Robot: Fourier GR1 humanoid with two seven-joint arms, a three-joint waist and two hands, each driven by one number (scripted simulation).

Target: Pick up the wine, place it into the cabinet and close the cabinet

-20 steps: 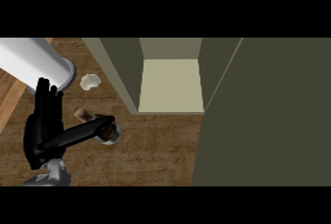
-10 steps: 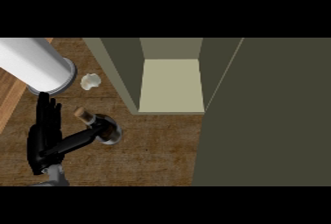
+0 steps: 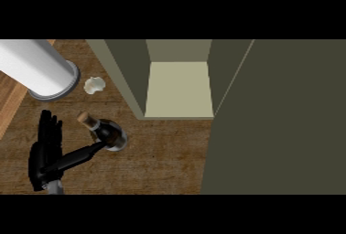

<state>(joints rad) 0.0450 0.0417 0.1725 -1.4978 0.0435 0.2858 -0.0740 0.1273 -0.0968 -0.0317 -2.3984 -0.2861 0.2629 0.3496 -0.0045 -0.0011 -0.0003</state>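
A dark wine bottle [image 3: 108,132], corked, was seen standing on the wooden counter, its neck tilted toward the upper left. The olive cabinet [image 3: 179,89] was found open just right of it, its pale shelf exposed.

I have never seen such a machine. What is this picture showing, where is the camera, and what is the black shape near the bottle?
The camera sits in a humanoid robot's head and looks steeply down at a wooden counter. The black shape is the robot's left hand, fingers straight and thumb stretched out to the wine bottle, not curled round it. The bottle stands with its cork on top. Behind it are a small white object and a large white cylinder. The open cabinet lies ahead, its door swung out at the right. The right hand is not visible.
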